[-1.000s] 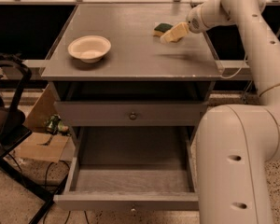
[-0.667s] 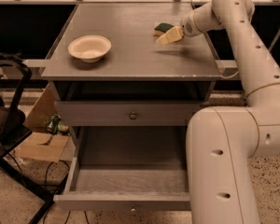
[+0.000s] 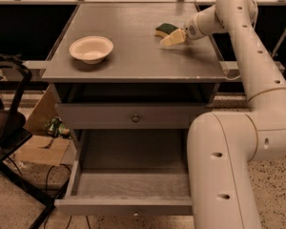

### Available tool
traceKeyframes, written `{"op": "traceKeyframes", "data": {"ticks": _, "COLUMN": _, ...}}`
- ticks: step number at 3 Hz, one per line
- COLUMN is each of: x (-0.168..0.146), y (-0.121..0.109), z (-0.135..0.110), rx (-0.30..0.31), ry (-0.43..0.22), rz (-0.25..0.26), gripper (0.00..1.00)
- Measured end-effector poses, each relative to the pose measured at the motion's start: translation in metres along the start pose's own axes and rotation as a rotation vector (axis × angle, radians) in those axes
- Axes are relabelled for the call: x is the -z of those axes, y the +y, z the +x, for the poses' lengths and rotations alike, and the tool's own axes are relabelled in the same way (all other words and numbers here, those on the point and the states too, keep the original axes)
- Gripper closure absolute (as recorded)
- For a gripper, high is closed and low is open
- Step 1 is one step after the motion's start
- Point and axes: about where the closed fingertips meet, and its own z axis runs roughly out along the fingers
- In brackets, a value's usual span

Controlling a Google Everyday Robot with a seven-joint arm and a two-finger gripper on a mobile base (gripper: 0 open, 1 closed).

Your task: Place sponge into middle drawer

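- Camera view shows the gripper [image 3: 173, 37] up on the cabinet top [image 3: 133, 63], on the far right side, right against the sponge [image 3: 165, 29].
- The sponge lies on that top with its green side up (a bit of yellow shows at the edge), well apart from the bowl [image 3: 91, 48].
- I cannot tell if the gripper is open, closed, or holding the sponge.
- The middle drawer [image 3: 133, 184] stands open down low.
- I think the step is grabbing the sponge.
- Next it needs a good hold, a lift, then a trip over the front edge and down into the open drawer, not bumping the shut drawer [image 3: 105, 116] above.
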Motion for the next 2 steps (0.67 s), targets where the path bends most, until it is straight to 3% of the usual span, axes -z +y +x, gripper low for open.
{"op": "traceKeyframes", "data": {"ticks": 2, "x": -0.0001, "y": 0.0000, "z": 0.0000, "rx": 0.000, "ry": 0.000, "rz": 0.000, "gripper": 0.66}}
